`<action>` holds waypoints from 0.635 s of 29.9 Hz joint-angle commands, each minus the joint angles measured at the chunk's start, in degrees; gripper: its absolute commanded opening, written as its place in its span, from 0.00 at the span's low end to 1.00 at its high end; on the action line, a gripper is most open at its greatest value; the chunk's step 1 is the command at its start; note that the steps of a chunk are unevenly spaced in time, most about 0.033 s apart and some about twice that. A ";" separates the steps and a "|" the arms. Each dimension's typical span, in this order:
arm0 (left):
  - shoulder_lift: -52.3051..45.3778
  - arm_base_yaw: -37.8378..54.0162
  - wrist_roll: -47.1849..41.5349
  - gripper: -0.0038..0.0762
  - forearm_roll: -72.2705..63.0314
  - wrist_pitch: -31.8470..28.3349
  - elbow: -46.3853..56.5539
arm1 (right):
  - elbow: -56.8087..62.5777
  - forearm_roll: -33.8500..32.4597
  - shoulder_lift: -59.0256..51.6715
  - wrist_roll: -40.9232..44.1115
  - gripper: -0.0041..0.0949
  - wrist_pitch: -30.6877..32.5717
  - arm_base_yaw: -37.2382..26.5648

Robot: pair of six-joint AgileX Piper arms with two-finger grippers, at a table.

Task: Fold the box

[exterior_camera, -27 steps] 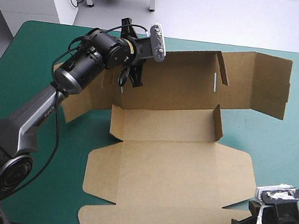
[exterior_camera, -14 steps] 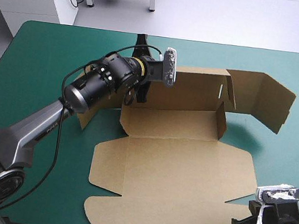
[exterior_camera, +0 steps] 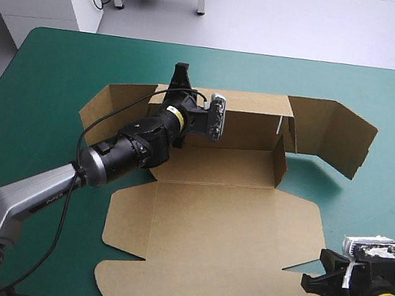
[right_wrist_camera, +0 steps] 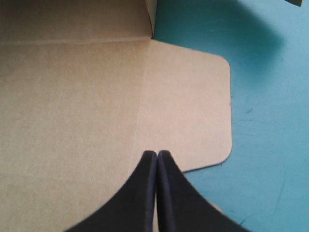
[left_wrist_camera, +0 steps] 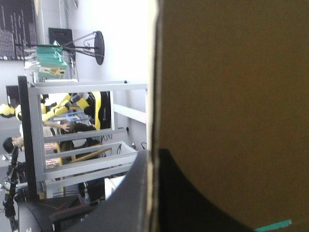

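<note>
The brown box [exterior_camera: 216, 225] lies in the middle of the table, its lid flat toward the near edge. Its back wall is raised, and side flaps stand angled out at both ends. My left gripper [exterior_camera: 180, 80] reaches over the back wall's top edge at the left end. In the left wrist view its fingers [left_wrist_camera: 153, 162] are all but shut, with the board's edge [left_wrist_camera: 231, 96] between them. My right gripper [exterior_camera: 310, 282] is shut at the lid's near right corner. In the right wrist view its tips [right_wrist_camera: 157, 155] rest over the rounded lid flap [right_wrist_camera: 188, 101], holding nothing.
The teal-green cover [exterior_camera: 53, 67] shows on both sides of the box, and beside the lid flap [right_wrist_camera: 260, 106] in the right wrist view. The lid's front edge lies near the table's near edge. The right side flap [exterior_camera: 340, 136] stands upright toward the table's right edge.
My left gripper has turned and come down with the back wall's top edge. The box has slid a little left, its left flap has swung outward, and the right flap still stands angled out. The right gripper has barely moved.
</note>
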 commanded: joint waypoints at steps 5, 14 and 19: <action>-4.24 -0.30 -7.52 0.04 8.19 -6.99 3.01 | -6.35 1.93 0.70 -3.19 0.02 -6.05 -0.45; -4.16 -0.30 -21.73 0.04 21.97 -4.93 5.18 | -19.17 1.39 12.53 -2.58 0.03 -7.16 -0.45; -4.16 -0.30 -23.08 0.04 21.95 -5.20 5.18 | -29.94 1.15 24.34 -2.47 0.03 -6.09 -0.45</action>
